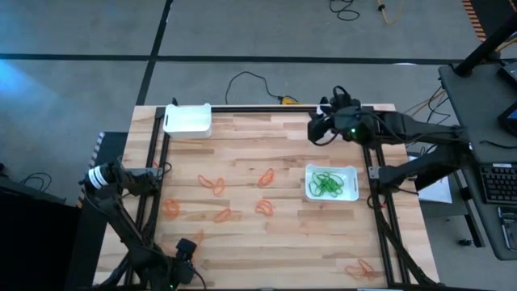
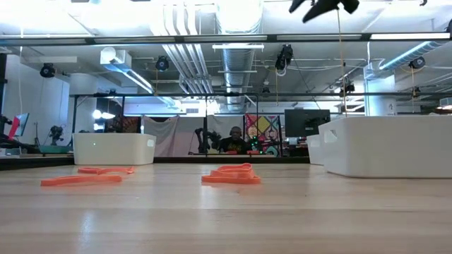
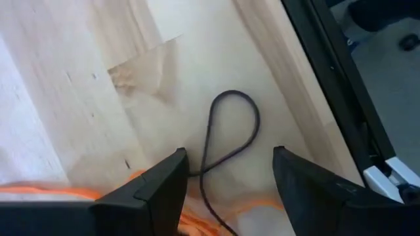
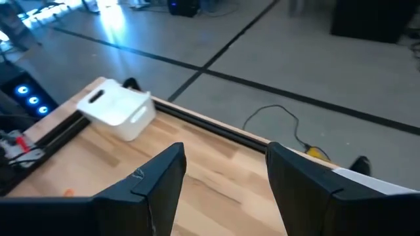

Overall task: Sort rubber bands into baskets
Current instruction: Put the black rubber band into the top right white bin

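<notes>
Left end effector [image 3: 226, 190] fingers apart, dark rubber band [image 3: 230, 134] between, seemingly ungripped.

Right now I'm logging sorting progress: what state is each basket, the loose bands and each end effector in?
Right basket: holds green bands.
Far-left basket: looks empty.
Orange bands: loose on table.
Left end effector: open, above dark band.
Right end effector: open, empty.
</notes>
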